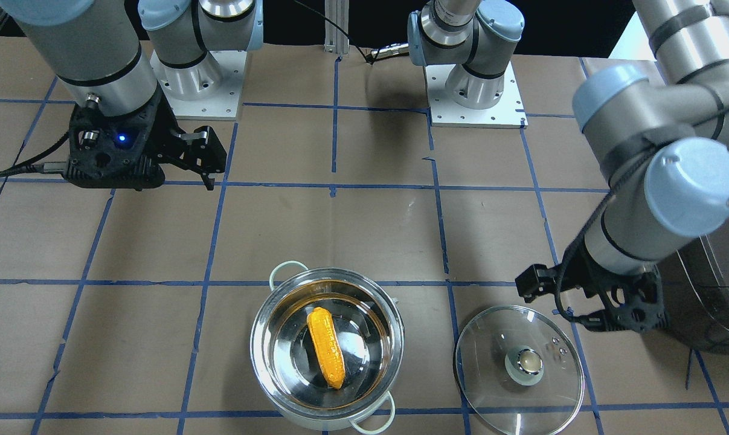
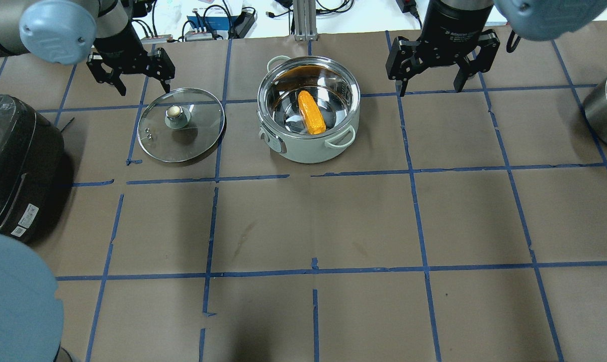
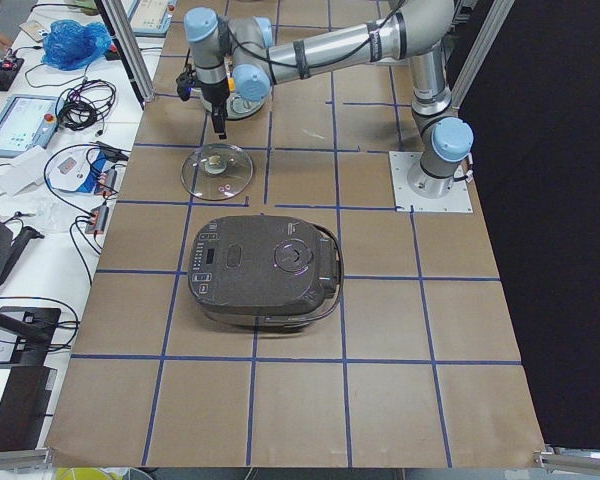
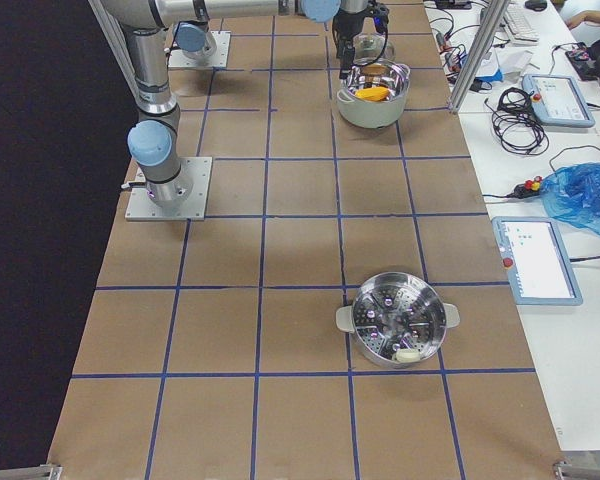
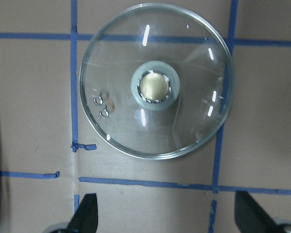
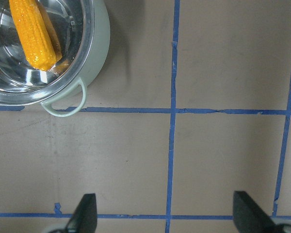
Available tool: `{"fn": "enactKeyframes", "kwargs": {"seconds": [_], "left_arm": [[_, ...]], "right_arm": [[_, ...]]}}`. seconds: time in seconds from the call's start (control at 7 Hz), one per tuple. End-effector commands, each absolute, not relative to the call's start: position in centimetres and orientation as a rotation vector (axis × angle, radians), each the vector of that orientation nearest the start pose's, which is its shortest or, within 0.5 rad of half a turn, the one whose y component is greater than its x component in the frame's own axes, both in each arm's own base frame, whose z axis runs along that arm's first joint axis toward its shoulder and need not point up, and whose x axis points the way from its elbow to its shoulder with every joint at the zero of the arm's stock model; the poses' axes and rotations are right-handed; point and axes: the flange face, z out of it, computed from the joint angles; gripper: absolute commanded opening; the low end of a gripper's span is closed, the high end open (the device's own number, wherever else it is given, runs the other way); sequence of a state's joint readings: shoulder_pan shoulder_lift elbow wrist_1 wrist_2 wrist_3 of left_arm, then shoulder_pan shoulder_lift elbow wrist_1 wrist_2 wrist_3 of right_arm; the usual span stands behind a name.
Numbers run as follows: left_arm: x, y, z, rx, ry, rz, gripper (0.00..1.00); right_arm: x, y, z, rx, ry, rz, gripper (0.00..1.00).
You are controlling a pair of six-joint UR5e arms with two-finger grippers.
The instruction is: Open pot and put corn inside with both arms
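The pot (image 2: 283,146) stands open at the far middle of the table, shiny inside and pale green outside, with loop handles. The yellow-orange corn (image 2: 311,112) lies inside it, also in the front view (image 1: 327,345) and the right wrist view (image 6: 34,31). The glass lid (image 2: 192,141) lies flat on the table to the pot's left, knob up, and shows in the left wrist view (image 5: 184,131). My left gripper (image 2: 143,89) is open and empty above the lid's far edge. My right gripper (image 2: 428,88) is open and empty, right of the pot.
A dark rice cooker (image 2: 11,161) sits at the left edge, close to the lid. A steel steamer pot (image 2: 605,108) stands at the right edge. Blue tape lines grid the brown table. Cables and devices lie beyond the far edge.
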State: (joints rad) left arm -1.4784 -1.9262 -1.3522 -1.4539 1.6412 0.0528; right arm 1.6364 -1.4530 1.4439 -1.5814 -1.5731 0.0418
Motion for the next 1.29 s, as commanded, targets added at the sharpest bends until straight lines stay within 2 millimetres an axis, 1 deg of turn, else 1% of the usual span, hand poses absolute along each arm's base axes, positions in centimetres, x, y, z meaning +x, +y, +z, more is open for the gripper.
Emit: {"fn": "enactKeyframes", "kwargs": {"seconds": [0.0, 0.14, 0.29, 0.43, 0.57, 0.71, 0.86, 1.14], "left_arm": [[-11.6, -59.0, 46.1, 0.059, 3.065, 0.084, 1.0], [-12.8, -58.4, 46.7, 0.087, 3.07, 0.071, 1.0], [-12.8, -57.6, 48.0, 0.103, 3.081, 0.048, 1.0], [-12.5, -57.6, 48.5, 0.084, 3.118, 0.033, 1.0], [-12.5, -57.3, 48.5, 0.084, 3.12, 0.035, 1.0], [-12.9, -57.3, 48.4, 0.084, 3.159, 0.035, 1.0], [-13.0, -57.2, 48.8, 0.089, 3.156, 0.023, 1.0], [-13.0, -57.1, 48.8, 0.092, 3.152, 0.026, 1.0]], "right_arm": [[17.1, -52.1, 50.1, 0.007, 3.132, -0.197, 1.0], [17.1, -52.4, 51.0, 0.02, 3.135, -0.21, 1.0], [17.3, -52.3, 52.0, -0.005, 3.14, -0.204, 1.0], [17.0, -52.0, 51.6, -0.004, 3.148, -0.137, 1.0], [17.0, -51.9, 51.5, -0.004, 3.148, -0.132, 1.0], [17.0, -52.0, 51.1, -0.004, 3.149, -0.12, 1.0], [16.9, -52.0, 51.1, -0.002, 3.149, -0.12, 1.0], [16.9, -52.0, 51.0, -0.004, 3.15, -0.113, 1.0]]}}
